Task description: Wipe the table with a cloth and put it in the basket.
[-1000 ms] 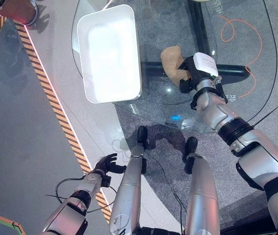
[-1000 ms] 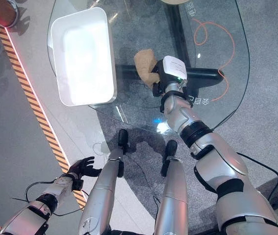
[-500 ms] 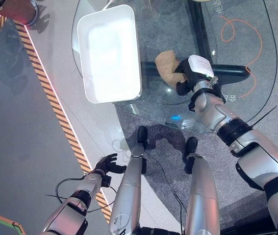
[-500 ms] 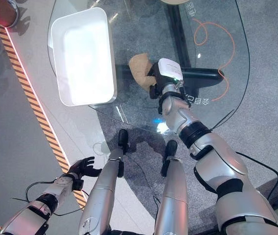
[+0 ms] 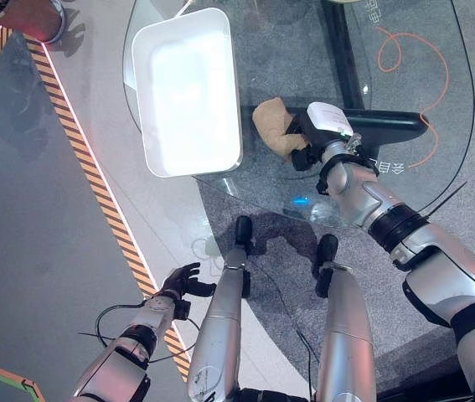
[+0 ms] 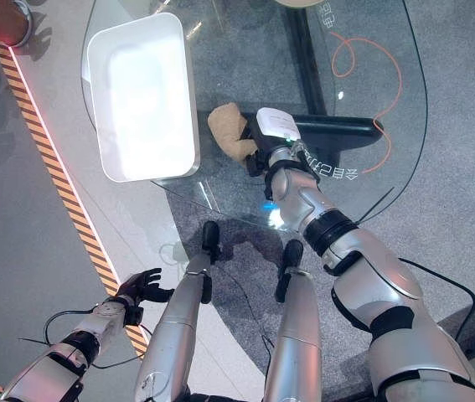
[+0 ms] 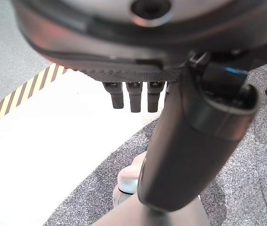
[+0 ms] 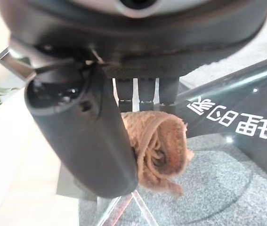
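A crumpled tan cloth (image 5: pixel 271 126) lies on the round glass table (image 5: pixel 304 50), just right of the white basket (image 5: pixel 187 92). My right hand (image 5: pixel 302 142) is shut on the cloth, which rests on the glass. Its wrist view shows the cloth (image 8: pixel 159 146) bunched between the thumb (image 8: pixel 86 127) and the fingers. The basket is a rectangular white tub standing on the table's left edge, with nothing visible in it. My left hand (image 5: pixel 183 280) hangs low beside the table over the floor, open and holding nothing.
A dark table base beam (image 5: pixel 388 126) and an orange cable (image 5: pixel 405 50) show through the glass. A yellow-black striped line (image 5: pixel 95 180) runs across the floor to the left of the table. The table's near edge curves just below my right hand.
My right hand has slid the cloth leftwards over the glass, closer to the basket. The left hand has not moved.
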Tool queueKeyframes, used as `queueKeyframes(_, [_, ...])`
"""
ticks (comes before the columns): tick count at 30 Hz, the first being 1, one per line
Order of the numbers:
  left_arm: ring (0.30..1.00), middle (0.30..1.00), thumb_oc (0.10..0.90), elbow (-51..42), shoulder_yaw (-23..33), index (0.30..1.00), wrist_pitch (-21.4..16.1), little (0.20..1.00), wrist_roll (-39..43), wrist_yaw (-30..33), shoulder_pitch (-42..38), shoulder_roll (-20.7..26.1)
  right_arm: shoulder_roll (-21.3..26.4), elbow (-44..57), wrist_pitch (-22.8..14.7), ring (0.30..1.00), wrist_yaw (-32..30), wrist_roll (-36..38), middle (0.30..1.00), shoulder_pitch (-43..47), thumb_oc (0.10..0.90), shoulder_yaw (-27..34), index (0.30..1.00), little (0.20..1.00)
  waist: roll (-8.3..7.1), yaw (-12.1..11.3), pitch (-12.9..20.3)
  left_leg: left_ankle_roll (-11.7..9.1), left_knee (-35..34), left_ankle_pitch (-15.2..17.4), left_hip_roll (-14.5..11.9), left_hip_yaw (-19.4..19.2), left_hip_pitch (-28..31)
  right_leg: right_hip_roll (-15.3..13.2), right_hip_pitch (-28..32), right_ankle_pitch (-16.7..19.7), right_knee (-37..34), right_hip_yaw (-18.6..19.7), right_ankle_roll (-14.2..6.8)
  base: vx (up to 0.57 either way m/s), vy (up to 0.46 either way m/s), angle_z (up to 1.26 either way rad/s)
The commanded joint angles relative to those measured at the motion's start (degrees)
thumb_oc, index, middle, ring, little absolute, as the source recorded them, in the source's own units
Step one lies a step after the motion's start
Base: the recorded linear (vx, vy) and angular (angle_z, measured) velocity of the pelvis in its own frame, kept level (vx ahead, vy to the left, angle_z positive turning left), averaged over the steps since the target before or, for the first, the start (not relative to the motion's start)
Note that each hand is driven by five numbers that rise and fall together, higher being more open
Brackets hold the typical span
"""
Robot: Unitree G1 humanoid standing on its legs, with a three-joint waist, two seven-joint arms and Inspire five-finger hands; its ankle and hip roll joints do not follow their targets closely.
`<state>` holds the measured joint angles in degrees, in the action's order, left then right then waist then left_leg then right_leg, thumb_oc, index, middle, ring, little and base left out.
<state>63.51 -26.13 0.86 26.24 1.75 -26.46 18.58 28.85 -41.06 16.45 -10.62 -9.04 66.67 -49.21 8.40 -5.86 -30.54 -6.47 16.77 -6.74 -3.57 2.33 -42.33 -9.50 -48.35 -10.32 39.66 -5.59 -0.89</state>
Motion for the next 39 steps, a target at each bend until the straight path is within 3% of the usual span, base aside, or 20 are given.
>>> queueKeyframes(1, [0.9,0.9,0.8,1.13,-0.43,0.9,-0.39,0.9,0.87,-0.26,-0.31,-2.24,-7.4,4.23,-6.05,0.3,4.17,0.63,0.3,-1.3,0.1,-3.04,0.3,0.2,0.71,0.09,0.75,4.04,5.08,3.58,2.61,-4.01,-0.9,-1.11,1.21,8.78,-9.94,-2.49,-1.18,0.0,0.0,0.0])
queueKeyframes(17, [0.9,0.9,0.8,0.98,-0.52,0.9,-0.04,0.9,1.0,-0.45,-0.52,-2.17,-7.08,4.15,-6.03,0.3,4.38,0.11,0.3,-1.48,0.1,-3.04,0.3,0.2,0.86,0.07,0.75,4.13,5.2,3.49,2.64,-3.9,-1.09,-1.22,0.89,8.77,-9.55,-2.45,-1.1,0.0,0.0,0.0])
queueKeyframes(31, [0.9,0.9,0.8,1.21,-0.64,0.9,0.0,0.9,0.93,-1.28,-0.4,-0.69,-1.31,-0.77,-5.25,0.3,-5.94,2.42,0.3,4.41,0.1,0.59,0.3,0.2,0.74,-0.51,0.75,4.54,6.17,3.85,2.09,-3.37,-1.54,-1.65,0.5,8.89,-8.32,-2.69,-1.3,0.0,0.0,0.0])
queueKeyframes(38, [0.9,0.9,0.8,0.94,-0.7,0.9,-0.1,0.9,1.38,-1.45,0.1,0.09,2.07,-2.02,-2.79,0.3,-12.64,5.27,0.3,7.09,0.1,2.62,0.3,0.2,0.67,-0.66,0.75,4.84,6.68,4.12,1.87,-3.11,-2.18,-1.66,-0.1,8.71,-7.6,-2.79,-1.25,0.01,-0.001,0.0])
queueKeyframes(39, [0.9,0.9,0.8,0.97,-0.94,0.9,-0.21,0.9,1.43,-1.6,0.94,0.1,2.42,-2.21,-2.65,0.3,-13.18,5.53,0.3,6.65,0.1,2.8,0.3,0.2,0.63,-0.62,0.75,4.56,7.49,6.16,1.9,-2.97,-0.83,-1.71,0.91,6.61,-6.29,-2.25,-1.8,0.08,-0.003,0.01])
